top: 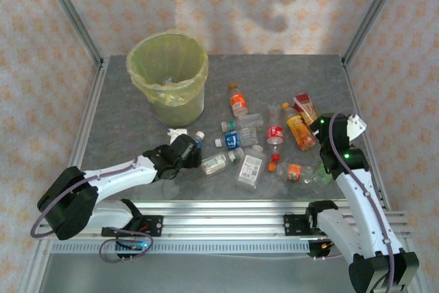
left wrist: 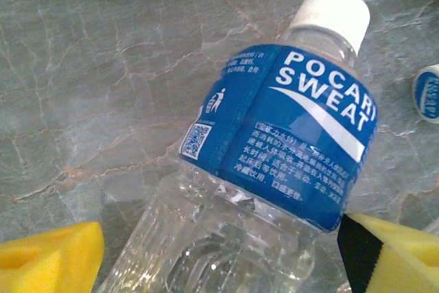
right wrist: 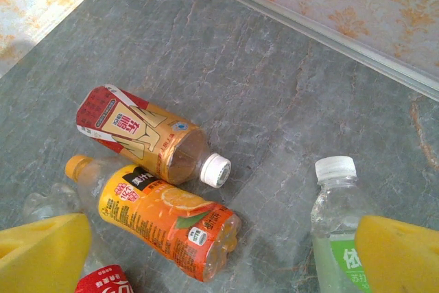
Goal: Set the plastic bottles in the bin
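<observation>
Straddling blue bottle (left wrist: 288, 142) at 5 o'clock from bin (top: 167, 66) with released left hand (left wrist: 219, 255); looks empty, light, slick, crushable; best pinched across labelled shoulder; right hand (right wrist: 219, 252) released

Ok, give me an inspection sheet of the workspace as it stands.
Surface: grey marbled table.
Job's things: bin upright, far left; Pocari Sweat bottle lying near it; other bottles scattered at centre-right.
Clutter: none seen.
Grippers: left gripper open, straddling the Pocari Sweat bottle; right gripper open above orange juice bottle.
Cables: purple cable along each arm.
Surroundings: floral wallpaper, metal frame posts.
</observation>
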{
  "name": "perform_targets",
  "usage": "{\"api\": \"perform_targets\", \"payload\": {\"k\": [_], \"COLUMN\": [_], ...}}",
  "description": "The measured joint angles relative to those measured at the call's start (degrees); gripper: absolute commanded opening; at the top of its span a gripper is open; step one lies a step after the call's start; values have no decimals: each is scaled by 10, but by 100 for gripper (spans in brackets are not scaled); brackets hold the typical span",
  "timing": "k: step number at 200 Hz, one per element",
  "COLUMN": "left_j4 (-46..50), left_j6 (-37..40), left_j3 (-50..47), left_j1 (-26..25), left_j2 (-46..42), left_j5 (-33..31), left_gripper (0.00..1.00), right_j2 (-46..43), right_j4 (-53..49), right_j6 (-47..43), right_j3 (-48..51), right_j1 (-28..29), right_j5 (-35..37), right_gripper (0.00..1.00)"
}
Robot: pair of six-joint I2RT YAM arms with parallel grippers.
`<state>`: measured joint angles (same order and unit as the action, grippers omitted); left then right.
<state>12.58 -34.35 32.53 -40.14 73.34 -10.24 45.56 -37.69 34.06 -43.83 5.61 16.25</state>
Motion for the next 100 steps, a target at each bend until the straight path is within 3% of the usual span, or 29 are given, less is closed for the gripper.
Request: {"api": "perform_targets", "payload": {"k": [100], "left_j4": [22], "left_j6": [-52], "left_j3": [33], "left_j1": [7], "left_j2": [87], "left_j5": [-25], "left_gripper": [92], "right_j2": [0], "right_j4": [0], "right_j6": [0], "right_j3": [0], "right_j1": [0], "right_j5": [0], "right_gripper": [99]}}
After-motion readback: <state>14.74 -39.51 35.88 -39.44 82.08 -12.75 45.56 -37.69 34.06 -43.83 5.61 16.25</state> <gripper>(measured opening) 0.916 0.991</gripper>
